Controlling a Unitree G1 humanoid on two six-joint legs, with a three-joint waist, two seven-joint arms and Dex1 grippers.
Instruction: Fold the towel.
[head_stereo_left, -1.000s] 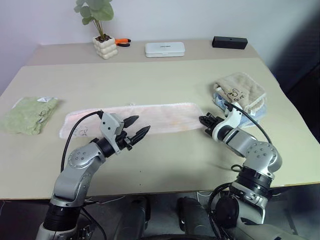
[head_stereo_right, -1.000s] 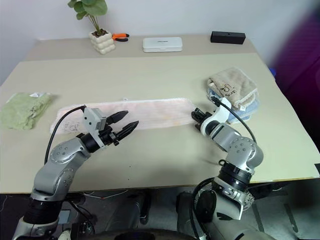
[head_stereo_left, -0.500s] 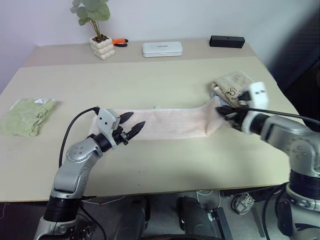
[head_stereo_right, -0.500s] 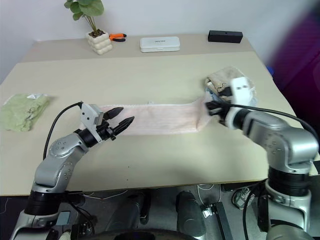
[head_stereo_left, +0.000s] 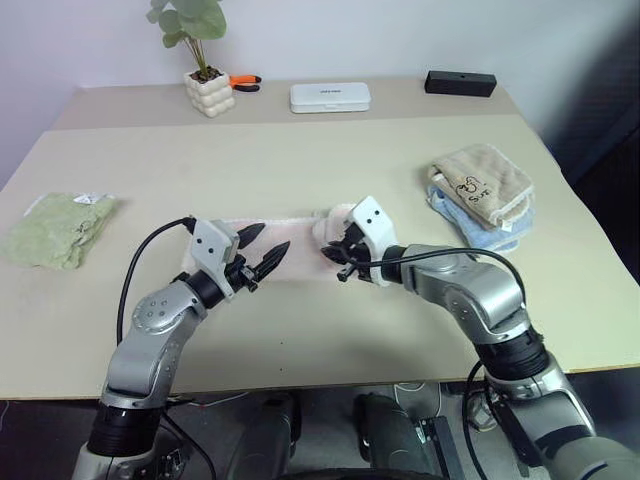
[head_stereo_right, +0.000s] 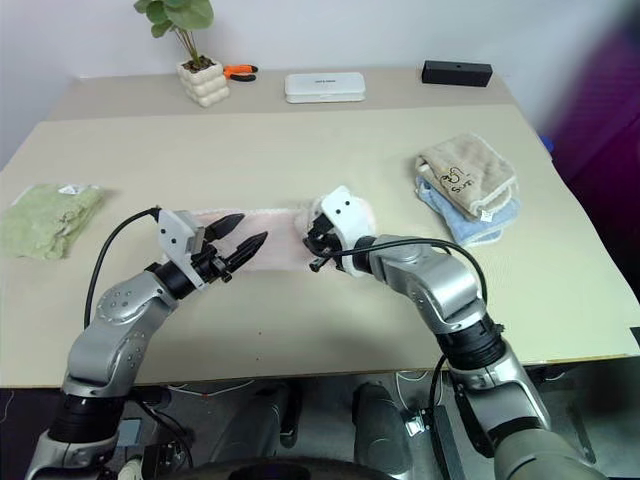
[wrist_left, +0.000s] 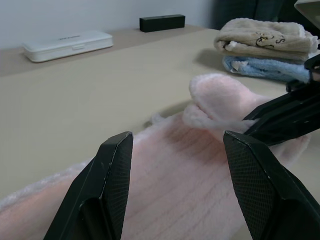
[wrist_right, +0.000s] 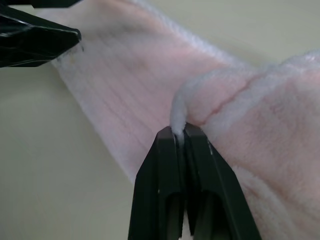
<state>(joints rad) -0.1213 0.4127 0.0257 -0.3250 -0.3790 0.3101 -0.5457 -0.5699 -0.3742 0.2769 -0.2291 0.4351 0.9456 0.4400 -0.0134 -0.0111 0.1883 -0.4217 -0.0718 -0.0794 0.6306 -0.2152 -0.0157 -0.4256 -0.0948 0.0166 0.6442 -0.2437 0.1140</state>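
Towel (head_stereo_left: 300, 235) lies mid-table (head_stereo_left: 300, 330), about half folded: right gripper (wrist_right: 180, 131), pinched on its end, carries it over the rest beside the open, empty left gripper (head_stereo_left: 262, 248), fold not yet laid

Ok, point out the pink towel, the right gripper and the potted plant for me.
pink towel (wrist_left: 170, 185), left wrist view, flat middle of the cloth
right gripper (wrist_right: 180, 137), right wrist view, fingertips pinching the towel's edge
potted plant (head_stereo_left: 208, 92), left eye view, white pot
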